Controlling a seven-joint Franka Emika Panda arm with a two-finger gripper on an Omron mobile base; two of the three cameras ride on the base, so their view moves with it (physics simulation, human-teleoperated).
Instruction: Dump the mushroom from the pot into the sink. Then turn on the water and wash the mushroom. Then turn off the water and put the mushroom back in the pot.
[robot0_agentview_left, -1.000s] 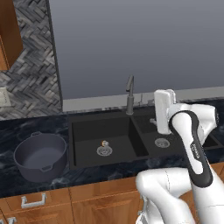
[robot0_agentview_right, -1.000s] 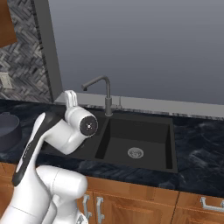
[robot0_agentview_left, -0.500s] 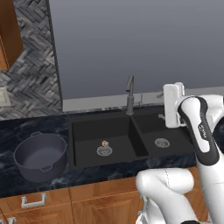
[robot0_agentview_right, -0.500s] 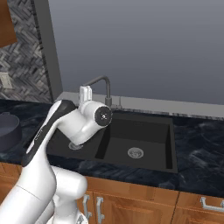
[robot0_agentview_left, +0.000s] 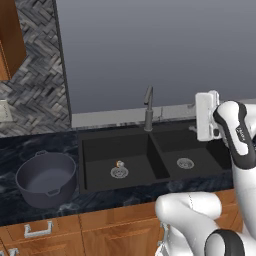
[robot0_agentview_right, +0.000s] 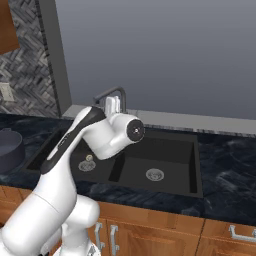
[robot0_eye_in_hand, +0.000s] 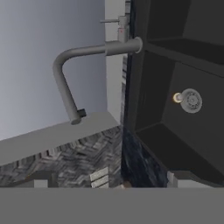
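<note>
Where it lies beside the drain (robot0_agentview_left: 119, 172), tiny brown-capped mushroom (robot0_agentview_left: 119, 163)

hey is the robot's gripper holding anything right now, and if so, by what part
Nothing is held. The gripper is raised in the air to the right of the faucet, with nothing between its fingers. The mushroom lies in the sink; the pot sits on the counter.
</note>
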